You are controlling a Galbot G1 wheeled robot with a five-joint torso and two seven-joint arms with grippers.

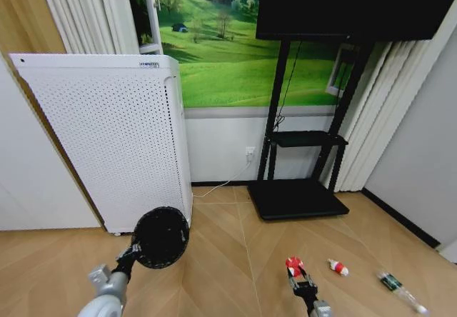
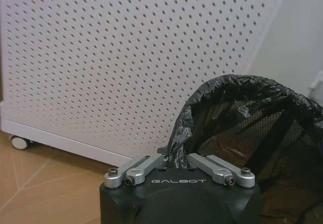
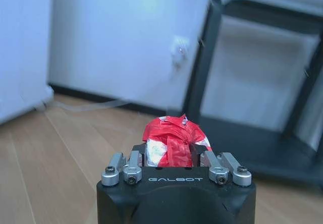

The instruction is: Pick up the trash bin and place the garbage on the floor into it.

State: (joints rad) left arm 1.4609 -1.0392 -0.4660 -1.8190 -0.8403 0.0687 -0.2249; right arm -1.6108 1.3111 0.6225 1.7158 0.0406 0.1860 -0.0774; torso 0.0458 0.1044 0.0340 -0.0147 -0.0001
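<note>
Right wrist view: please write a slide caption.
Right pincer shut on red-and-white wrapper above the floor.

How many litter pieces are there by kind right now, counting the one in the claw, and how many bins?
Crumpled red-and-white wrapper: 1, held in the right claw
Small red-and-white tube-like piece: 1, on the floor
Clear plastic bottle: 1, on the floor
Black mesh trash bin: 1, held by the left claw
Total: 4

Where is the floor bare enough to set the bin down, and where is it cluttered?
Bare floor lies between the trash bin, held by the left gripper, and the right gripper clamping the red wrapper. Crowded: beyond it, the small tube and bottle.
</note>
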